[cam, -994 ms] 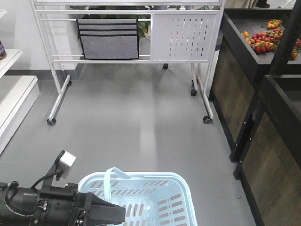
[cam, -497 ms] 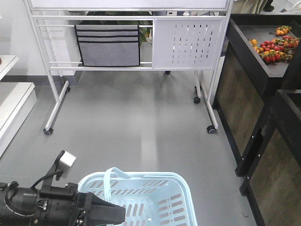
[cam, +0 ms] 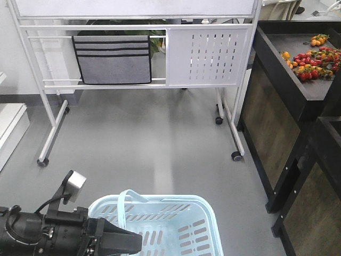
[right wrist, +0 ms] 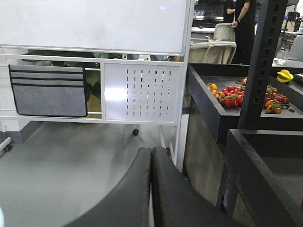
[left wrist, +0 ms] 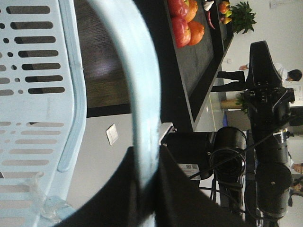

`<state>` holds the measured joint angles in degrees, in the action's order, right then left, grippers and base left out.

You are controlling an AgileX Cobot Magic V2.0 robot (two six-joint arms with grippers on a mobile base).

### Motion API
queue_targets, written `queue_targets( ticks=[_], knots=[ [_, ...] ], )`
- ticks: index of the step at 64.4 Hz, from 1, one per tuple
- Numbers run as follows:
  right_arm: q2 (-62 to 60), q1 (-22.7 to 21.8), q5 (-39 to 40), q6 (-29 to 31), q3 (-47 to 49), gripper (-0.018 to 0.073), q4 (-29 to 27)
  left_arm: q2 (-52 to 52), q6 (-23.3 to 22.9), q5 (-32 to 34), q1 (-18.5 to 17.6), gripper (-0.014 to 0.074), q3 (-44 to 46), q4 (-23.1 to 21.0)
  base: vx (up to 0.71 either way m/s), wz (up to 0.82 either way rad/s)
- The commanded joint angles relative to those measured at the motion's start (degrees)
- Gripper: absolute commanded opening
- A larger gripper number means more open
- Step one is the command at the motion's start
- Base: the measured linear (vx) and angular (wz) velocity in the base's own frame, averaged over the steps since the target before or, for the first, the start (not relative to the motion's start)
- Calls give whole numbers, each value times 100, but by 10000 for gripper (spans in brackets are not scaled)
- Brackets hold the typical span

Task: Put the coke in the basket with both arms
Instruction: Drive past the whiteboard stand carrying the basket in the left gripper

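Basket [cam: 160, 201], light blue plastic with slotted sides, is sitting at the lower edge of the exterior front-facing view, above the grey floor [cam: 154, 133] and directly in front of the robot. A piece of clear crumpled plastic is showing in the part of its interior that is in view.

The left end effector [left wrist: 147, 156] is gripping the basket: in the left wrist view its two black jaws are closing from either side on the pale blue loop handle [left wrist: 142, 71], which is running up between them. In the exterior view the left arm [cam: 32, 234] is reaching in from the lower left, its tapered tip lying against the basket's left side. A small silver-capped part [cam: 76, 181] is standing up from the top of this arm.

The right end effector [right wrist: 151, 150] is closed and holding nothing; its jaws are pressing flat against each other.

Beyond the basket, a white wheeled whiteboard stand [cam: 208, 53] is standing across the floor, with a grey pocket organiser [cam: 112, 58] hanging from its rails. To the right, a black produce counter [cam: 277, 80] is carrying red and orange tomatoes [cam: 311, 58].
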<state>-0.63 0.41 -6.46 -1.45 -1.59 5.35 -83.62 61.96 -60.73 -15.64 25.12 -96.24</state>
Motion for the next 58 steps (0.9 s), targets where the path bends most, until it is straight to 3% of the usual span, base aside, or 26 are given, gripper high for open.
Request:
queue_targets(
  ticks=[1,58],
  knots=[
    [-70,-28,418,37,-44,-10,25,200,50,-439,-42,-6,95,-489,20,-9],
    [-70,-28,418,37,-44,-10,25,200,50,-439,-42,-6,95,-489,17,0]
  ],
)
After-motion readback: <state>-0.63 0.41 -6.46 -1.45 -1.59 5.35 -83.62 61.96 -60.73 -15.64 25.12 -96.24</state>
